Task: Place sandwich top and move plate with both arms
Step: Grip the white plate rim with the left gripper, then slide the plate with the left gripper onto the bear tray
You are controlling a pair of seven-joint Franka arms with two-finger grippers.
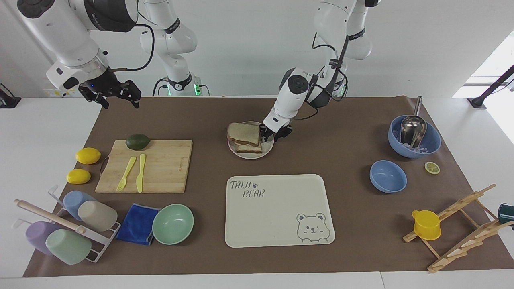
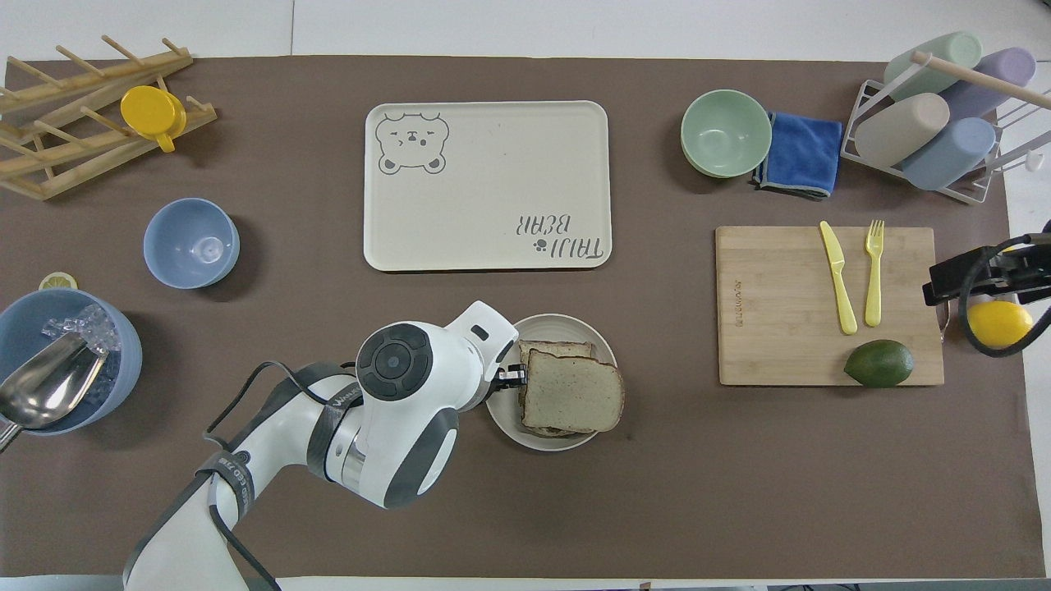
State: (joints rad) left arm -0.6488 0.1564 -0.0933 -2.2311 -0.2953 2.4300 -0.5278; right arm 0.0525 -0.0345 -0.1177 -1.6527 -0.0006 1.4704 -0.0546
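Observation:
The sandwich top (image 1: 243,132) lies on the stacked sandwich on the plate (image 1: 251,156). It also shows in the overhead view (image 2: 571,392), where a lower slice (image 2: 554,349) peeks out under it on the plate (image 2: 558,443). My left gripper (image 1: 274,134) is open and low at the plate's rim on the left arm's side. One finger is over the plate beside the sandwich and the other is outside the rim. In the overhead view the left gripper (image 2: 513,376) is mostly hidden under its wrist. My right gripper (image 1: 116,96) is open and empty. It waits raised over the table's edge at the right arm's end, above a lemon (image 2: 998,322).
The bear tray (image 1: 277,237) lies farther from the robots than the plate. A cutting board (image 1: 160,176) with fork, knife and avocado, a mint bowl (image 1: 172,223), blue cloth and cup rack fill the right arm's end. Blue bowls (image 1: 387,176) and a wooden rack (image 1: 461,228) fill the left arm's end.

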